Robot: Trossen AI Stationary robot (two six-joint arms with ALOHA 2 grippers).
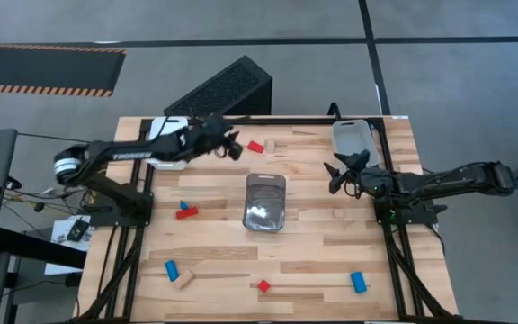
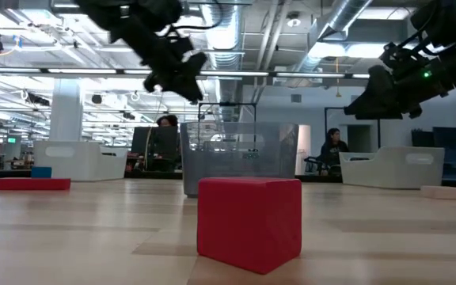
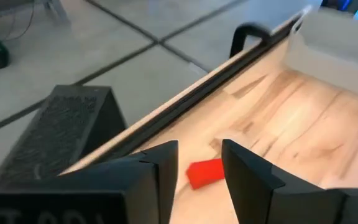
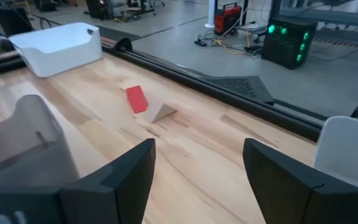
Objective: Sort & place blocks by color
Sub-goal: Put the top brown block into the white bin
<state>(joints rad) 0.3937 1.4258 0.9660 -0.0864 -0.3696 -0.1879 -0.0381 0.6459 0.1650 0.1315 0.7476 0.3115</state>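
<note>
Red block [image 1: 255,147] just beside left hand [image 1: 235,144]

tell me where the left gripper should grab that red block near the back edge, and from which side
Grip the red block across its short width, coming straight down from above. It lies flat on the table as a low slab with its long sides exposed, and the left gripper is beside it with fingers parted. A light wood block sits close at one end, so closing across the long sides probably avoids it.
</note>
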